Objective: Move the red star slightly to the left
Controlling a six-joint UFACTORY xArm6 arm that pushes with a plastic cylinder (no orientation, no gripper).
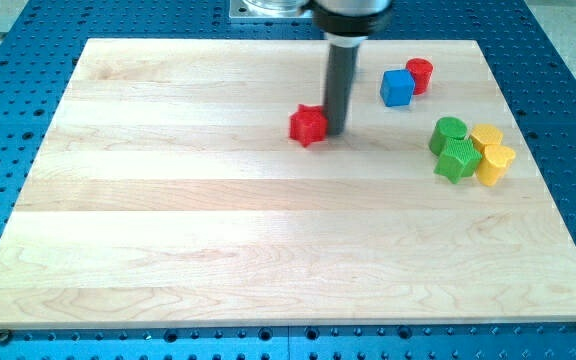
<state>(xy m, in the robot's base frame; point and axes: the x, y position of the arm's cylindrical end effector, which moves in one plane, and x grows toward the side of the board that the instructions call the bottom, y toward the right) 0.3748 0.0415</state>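
The red star (307,125) lies on the wooden board (218,230), a little above the middle. My tip (335,132) is at the star's right side, touching or nearly touching it. The dark rod rises from there to the view's top.
A blue cube (397,87) and a red cylinder (420,74) sit together at the upper right. Further right, a green cylinder (448,133), a green star-like block (458,159), a yellow block (486,138) and a yellow cylinder (495,164) form a cluster. Blue perforated table surrounds the board.
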